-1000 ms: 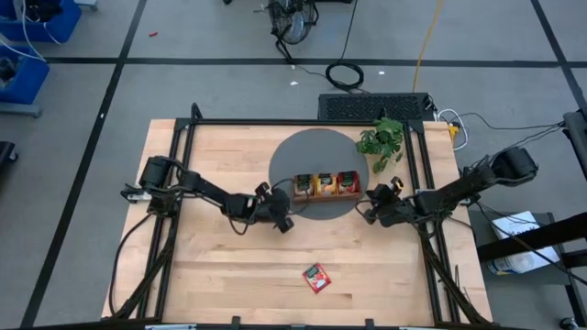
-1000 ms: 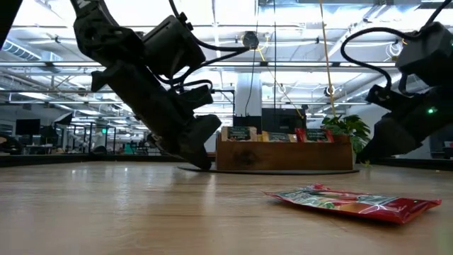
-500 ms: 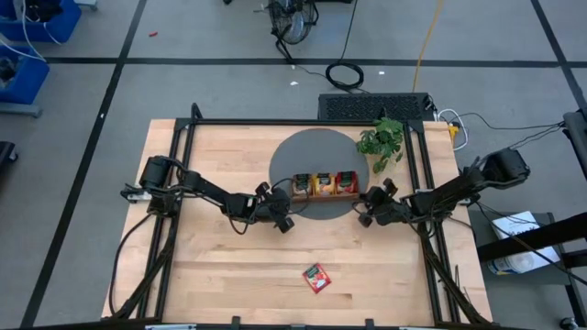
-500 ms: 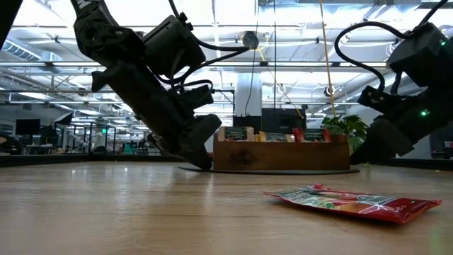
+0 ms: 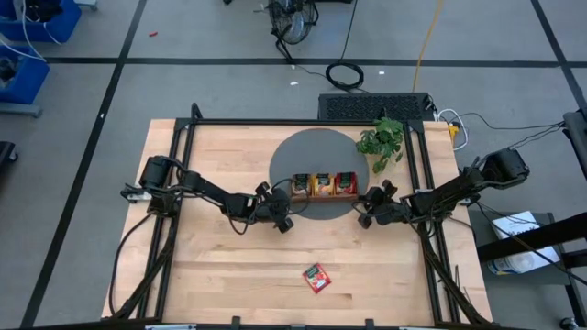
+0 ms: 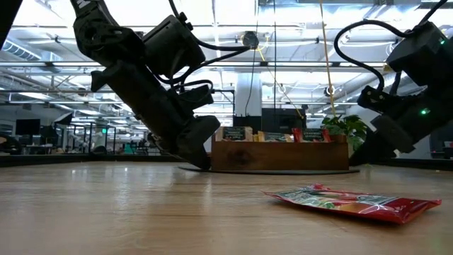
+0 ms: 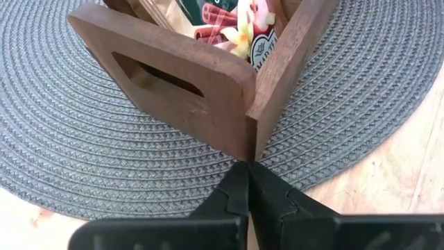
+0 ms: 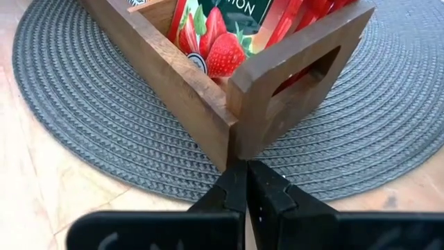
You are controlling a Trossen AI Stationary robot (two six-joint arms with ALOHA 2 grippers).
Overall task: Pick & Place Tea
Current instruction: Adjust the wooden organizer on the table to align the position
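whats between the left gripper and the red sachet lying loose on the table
Nothing: in the high view only bare wooden table lies between the shut left gripper and the red sachet. The tray sits off that line.

Both my arms reach inward, low over the table.
My left gripper (image 5: 285, 221) sits near the middle with its fingers (image 7: 236, 198) pressed together, holding nothing. My right gripper (image 5: 364, 214) faces it from the other side, fingers (image 8: 234, 189) likewise closed and empty.
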